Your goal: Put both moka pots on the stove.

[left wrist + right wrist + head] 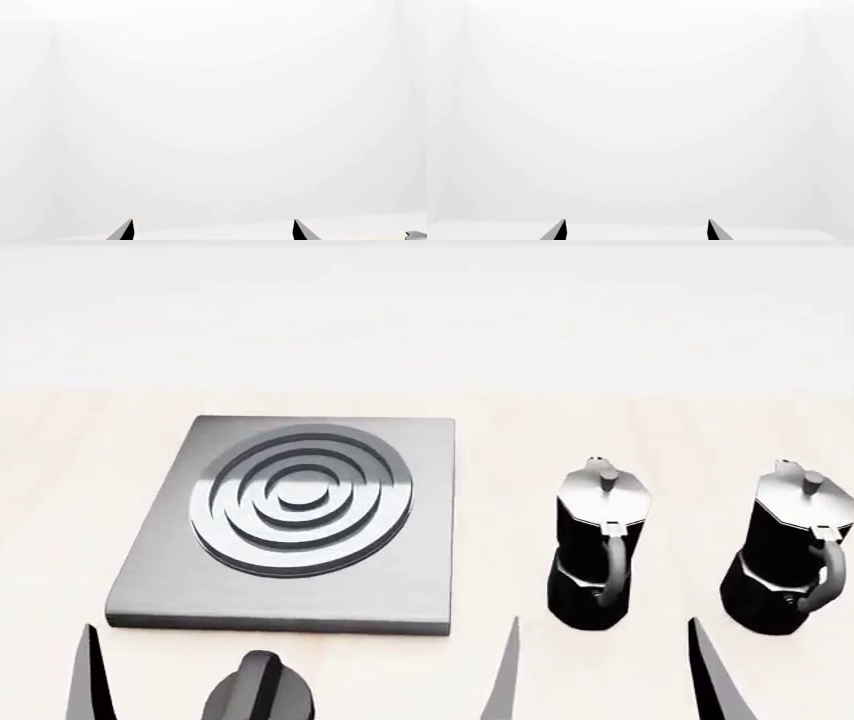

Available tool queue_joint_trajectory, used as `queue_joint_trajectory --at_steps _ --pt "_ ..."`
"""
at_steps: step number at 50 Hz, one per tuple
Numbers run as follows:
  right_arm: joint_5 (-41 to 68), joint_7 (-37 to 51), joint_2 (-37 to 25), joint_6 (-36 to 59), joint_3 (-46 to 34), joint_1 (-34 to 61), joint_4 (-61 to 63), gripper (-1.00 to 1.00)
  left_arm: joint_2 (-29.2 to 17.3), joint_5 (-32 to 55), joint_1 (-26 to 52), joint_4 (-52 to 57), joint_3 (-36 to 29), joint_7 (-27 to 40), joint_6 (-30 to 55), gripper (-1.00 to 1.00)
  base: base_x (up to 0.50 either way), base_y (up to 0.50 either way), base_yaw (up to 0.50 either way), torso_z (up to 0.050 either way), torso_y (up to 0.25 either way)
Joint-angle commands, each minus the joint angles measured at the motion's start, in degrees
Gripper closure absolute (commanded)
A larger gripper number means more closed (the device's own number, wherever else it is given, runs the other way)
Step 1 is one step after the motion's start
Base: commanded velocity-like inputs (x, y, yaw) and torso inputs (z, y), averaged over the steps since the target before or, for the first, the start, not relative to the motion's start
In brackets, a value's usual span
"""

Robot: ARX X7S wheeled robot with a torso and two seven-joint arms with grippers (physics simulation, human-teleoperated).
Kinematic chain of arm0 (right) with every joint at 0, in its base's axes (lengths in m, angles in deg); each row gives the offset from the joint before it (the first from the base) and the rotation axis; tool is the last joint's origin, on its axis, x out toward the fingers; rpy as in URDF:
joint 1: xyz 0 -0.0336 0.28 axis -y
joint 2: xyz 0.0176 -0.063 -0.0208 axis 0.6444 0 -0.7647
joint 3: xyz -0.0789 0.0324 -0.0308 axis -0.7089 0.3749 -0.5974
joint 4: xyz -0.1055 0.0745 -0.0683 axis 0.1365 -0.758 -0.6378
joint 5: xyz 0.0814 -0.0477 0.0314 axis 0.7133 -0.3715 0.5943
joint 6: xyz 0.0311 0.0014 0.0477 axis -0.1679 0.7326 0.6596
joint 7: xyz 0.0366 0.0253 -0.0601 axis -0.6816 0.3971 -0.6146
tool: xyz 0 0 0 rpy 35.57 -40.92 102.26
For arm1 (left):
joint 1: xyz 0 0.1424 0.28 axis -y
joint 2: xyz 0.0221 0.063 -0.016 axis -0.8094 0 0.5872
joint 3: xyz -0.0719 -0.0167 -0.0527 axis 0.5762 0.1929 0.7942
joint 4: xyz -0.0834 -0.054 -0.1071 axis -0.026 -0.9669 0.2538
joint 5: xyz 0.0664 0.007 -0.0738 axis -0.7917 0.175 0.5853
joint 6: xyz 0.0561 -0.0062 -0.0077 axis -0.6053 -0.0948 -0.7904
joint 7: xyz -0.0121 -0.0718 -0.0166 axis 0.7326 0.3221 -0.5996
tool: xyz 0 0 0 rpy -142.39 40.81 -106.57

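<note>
1. Head view: stove [300,525] lies flat on the pale wooden surface [641,420] at the left-centre, a dark-grey square plate with raised concentric rings in its middle. Both moka pots stand upright on the surface, off the stove and to its right. The nearer moka pot [598,545] is just beside the stove's right edge; the farther moka pot [790,550] stands apart from it, close to the picture's right border. Their curved handles face the camera. A short round black knob [258,692] sits in front of the stove's near edge. Of the left end effector [296,675] only one dark fingertip shows, at the far left. Of the right end effector both fingertips show [707,670], spread apart, right of the knob and in front of the pots.

2. Left wrist view: two dark fingertips [123,231] rise from the lower border, spread apart with nothing between them, against a blank white background.

3. Right wrist view: right end effector [636,231] shows two dark tips, likewise spread and empty, against blank white.
</note>
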Motion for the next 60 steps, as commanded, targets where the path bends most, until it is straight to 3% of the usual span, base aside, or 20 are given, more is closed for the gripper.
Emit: queue_joint_trajectory --at_steps 1,60 --pt "0.3 0.4 -0.4 0.1 -0.2 0.0 0.3 -1.0 -0.4 0.1 -0.2 0.0 -0.3 0.4 -0.1 -1.0 0.0 0.1 0.0 0.0 0.0" --pt "1.8 3.2 -3.0 -0.1 -1.6 0.9 -0.2 -1.0 -1.8 0.5 -0.1 -0.2 -2.0 2.1 -0.3 -1.0 0.0 0.1 0.0 0.0 0.0"
